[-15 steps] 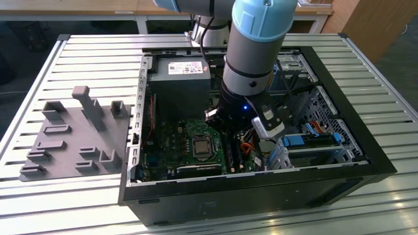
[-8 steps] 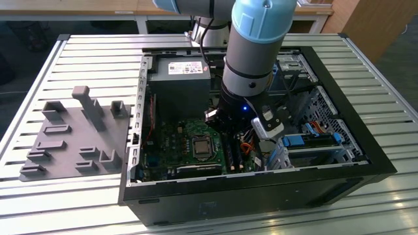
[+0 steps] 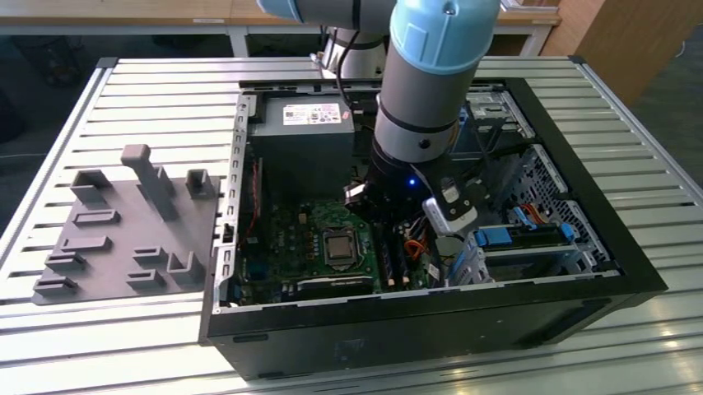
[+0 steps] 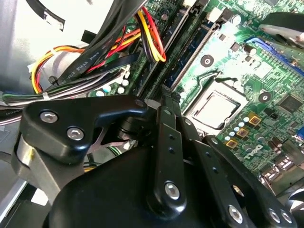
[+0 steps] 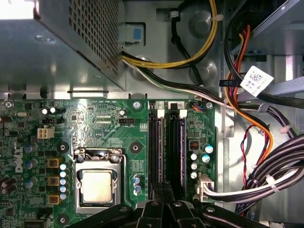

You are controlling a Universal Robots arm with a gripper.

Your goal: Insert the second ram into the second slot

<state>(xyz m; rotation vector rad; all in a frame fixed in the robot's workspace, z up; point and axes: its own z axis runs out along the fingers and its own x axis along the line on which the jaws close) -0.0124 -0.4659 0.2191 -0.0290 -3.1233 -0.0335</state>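
Second ram (image 5: 182,152): a thin blue-edged stick standing on edge in a memory slot of the motherboard, just beside the fingertips; whether it is fully seated cannot be told.

Exterior view, case: the open computer case (image 3: 593,271) lies on its side on a slatted table (image 3: 143,107), so the board faces up and can be reached from above.
Exterior view, contents: the case holds the power supply (image 3: 302,140), the green motherboard (image 3: 291,247) with its processor socket (image 3: 332,247), and light-blue drive-bay clips (image 3: 495,237) toward the exterior view's right.
Exterior view, arm: the robot arm (image 3: 423,107) reaches straight down into the case, between socket and drive bay.
Exterior view, fixture: a grey holder plate (image 3: 121,239) sits on the table outside the case, toward the exterior view's left.

Second wrist view, claw: the gripper (image 4: 166,92) has its fingers pressed together into one narrow tip, set at the end of the slot line.
Second wrist view, stick: the second ram (image 4: 192,52) runs away from that tip, alongside a bundle of coloured cables (image 4: 142,33).

First wrist view, claw: the gripper (image 5: 164,190) points at the near end of the memory slots (image 5: 167,142), tip closed; contact with the stick's top edge cannot be told.
First wrist view, reason: a closed tip over the upright edge suits pressing downward, in my judgement.
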